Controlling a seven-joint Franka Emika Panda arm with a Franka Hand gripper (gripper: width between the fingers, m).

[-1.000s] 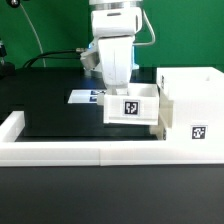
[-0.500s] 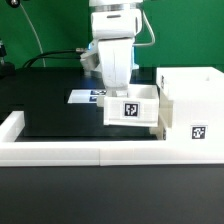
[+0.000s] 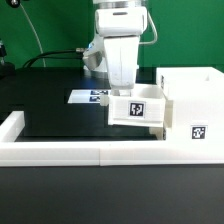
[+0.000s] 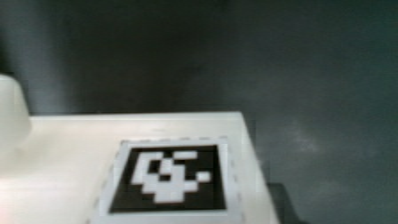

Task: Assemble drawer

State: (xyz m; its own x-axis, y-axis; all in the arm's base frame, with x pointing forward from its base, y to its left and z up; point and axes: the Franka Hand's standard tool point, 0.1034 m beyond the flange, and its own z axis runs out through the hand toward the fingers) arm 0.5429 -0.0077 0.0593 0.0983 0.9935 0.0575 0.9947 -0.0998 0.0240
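A small white open-top tray (image 3: 137, 110) with a square tag on its front face sits just beside the tall white casing (image 3: 190, 95), at that casing's left side in the exterior view. The casing carries a tag low on its front. My gripper (image 3: 128, 93) reaches down into the tray from above and grips its rear wall; the fingertips are hidden behind the tray. In the wrist view the tray's tagged face (image 4: 169, 178) fills the lower part, blurred, and no fingers show. A second tray is not visible.
The marker board (image 3: 86, 96) lies flat on the black table behind the tray. A long low white border rail (image 3: 70, 151) runs along the front and up the exterior view's left (image 3: 12, 124). Cables hang at the back left.
The gripper and the tray have moved together a little to the exterior view's right, closer to the casing. The casing has not moved.
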